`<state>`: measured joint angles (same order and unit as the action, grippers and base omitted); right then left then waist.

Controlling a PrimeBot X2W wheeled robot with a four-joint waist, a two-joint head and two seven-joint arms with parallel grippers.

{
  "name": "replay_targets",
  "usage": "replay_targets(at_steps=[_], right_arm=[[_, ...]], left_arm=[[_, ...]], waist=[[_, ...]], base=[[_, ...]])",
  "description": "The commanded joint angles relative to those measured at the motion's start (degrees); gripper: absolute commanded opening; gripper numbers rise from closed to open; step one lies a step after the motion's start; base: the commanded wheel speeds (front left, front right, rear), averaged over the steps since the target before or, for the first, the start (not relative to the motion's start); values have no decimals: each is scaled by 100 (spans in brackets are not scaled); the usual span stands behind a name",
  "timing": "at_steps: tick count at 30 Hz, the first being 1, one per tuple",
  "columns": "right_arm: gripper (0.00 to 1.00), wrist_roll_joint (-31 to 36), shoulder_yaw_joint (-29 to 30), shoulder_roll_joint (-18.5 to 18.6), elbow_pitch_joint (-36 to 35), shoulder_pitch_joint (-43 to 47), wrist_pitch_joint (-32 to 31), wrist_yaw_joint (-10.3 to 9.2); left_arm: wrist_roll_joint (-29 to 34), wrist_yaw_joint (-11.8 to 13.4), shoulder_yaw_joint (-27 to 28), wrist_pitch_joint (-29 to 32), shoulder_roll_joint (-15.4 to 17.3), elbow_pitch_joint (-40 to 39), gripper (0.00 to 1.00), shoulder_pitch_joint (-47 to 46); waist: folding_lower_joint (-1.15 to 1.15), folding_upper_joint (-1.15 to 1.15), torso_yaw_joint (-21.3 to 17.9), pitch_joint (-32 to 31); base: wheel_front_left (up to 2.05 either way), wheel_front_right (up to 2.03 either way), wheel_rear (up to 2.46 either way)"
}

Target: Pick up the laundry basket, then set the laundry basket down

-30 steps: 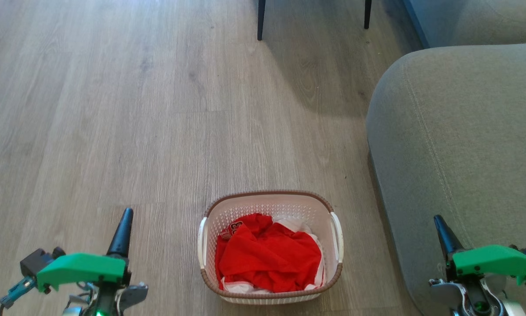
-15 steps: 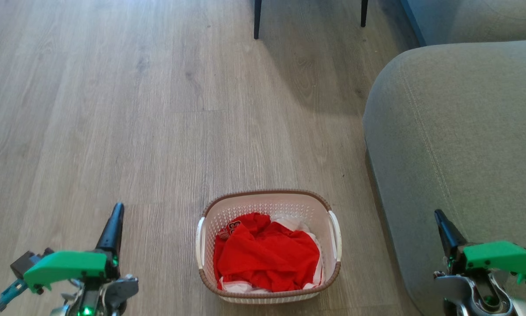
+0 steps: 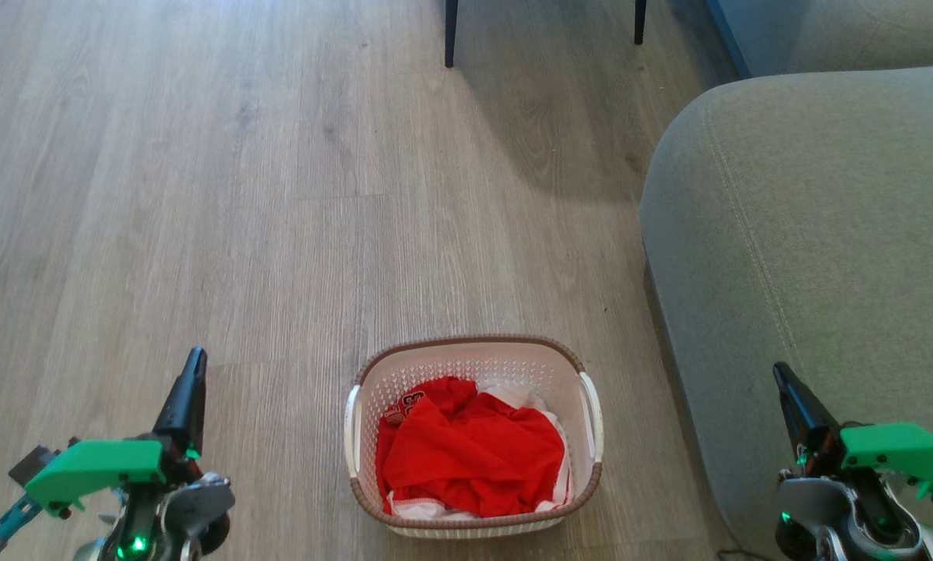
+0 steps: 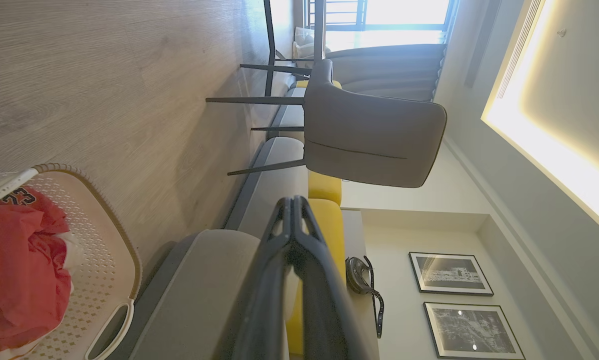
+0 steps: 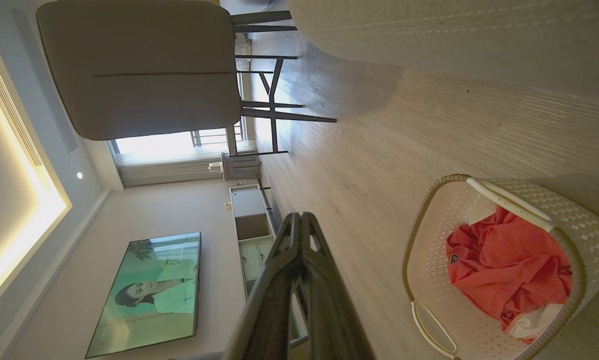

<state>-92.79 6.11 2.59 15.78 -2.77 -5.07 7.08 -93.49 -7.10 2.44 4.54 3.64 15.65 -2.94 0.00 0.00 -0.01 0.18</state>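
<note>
The small cream-white perforated plastic laundry basket [image 3: 466,366], with its brown woven-look rim, stood on the pale wood-plank floor [image 3: 202,195], just beside the grey upholstered sofa arm [image 3: 809,234]. Crumpled red-and-white clothes [image 3: 474,456] were heaped inside. It sat squarely between the two arms, probably so that each could reach one white side handle. The left gripper [image 3: 194,362] hung well apart from the left handle [image 3: 350,432]. The right gripper [image 3: 782,374] hung close by the sofa arm, apart from the right handle [image 3: 596,425]. In both wrist views the long dark tips met, jaws together, holding and touching nothing. The pick-up had not yet begun.
</note>
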Motion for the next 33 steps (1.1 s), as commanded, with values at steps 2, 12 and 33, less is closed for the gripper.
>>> replay_targets(at_steps=[2, 12, 33], right_arm=[[0, -39, -81, 118, -183, -330, -44, 41], [0, -25, -64, 106, -182, -332, -57, 41], [0, -3, -38, 88, -180, -334, -78, 41]], left_arm=[[-33, -38, 209, 35, 67, -169, 0, -309], [-12, -38, 234, 55, 49, -168, 0, -310], [21, -38, 273, 86, 22, -166, 0, -313]], waist=[[0, 0, 1, 0], [0, 0, 1, 0], [0, 0, 1, 0]], base=[[0, 0, 0], [0, 0, 0], [0, 0, 0]])
